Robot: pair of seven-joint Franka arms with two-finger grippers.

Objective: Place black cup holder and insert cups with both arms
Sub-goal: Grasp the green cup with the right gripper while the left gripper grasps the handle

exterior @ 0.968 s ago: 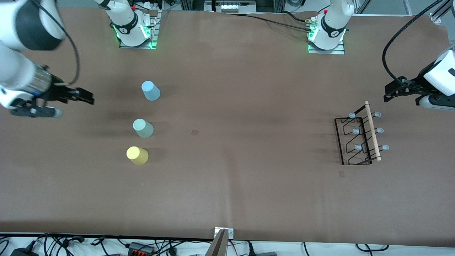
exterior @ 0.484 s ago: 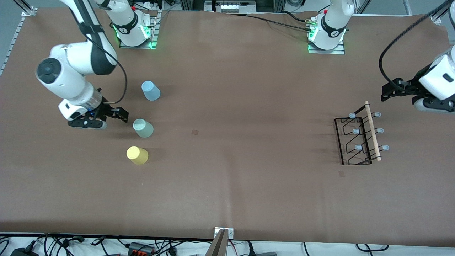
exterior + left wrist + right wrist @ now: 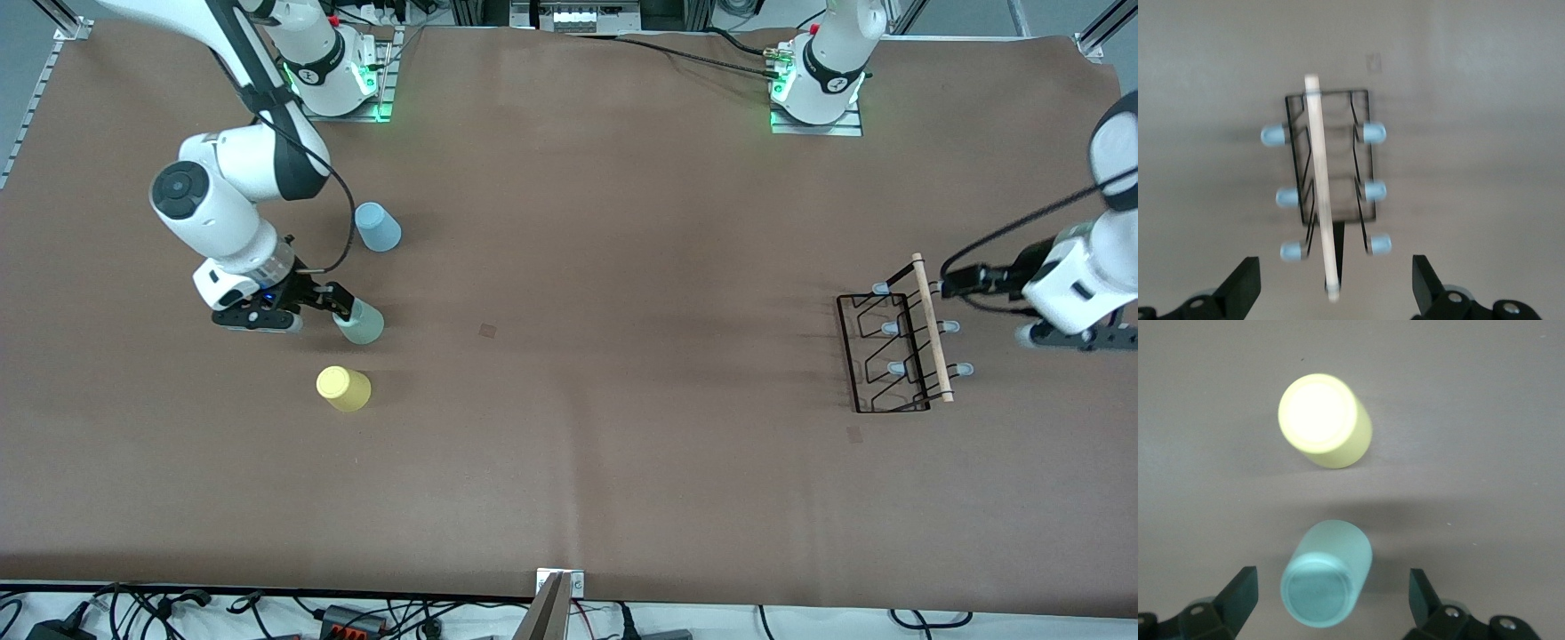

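Approaching: right gripper (image 3: 342, 307) wide at green cup (image 3: 359, 322), left gripper (image 3: 1335, 283) wide beside holder (image 3: 893, 351). Next, likely: straddle each target, then close.

Shown are three cups, green (image 3: 360, 324), yellow (image 3: 343, 388) and blue (image 3: 378, 227), one rack (image 3: 893, 348), six pegs, two arms.

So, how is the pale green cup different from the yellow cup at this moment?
The pale green cup stands below the open fingers of the right gripper, while the yellow cup stands apart with no gripper at it. The yellow cup is nearer to the front camera than the pale green cup. The colours differ: pale green and bright yellow. Both are small tumblers standing with the closed base up on the table.
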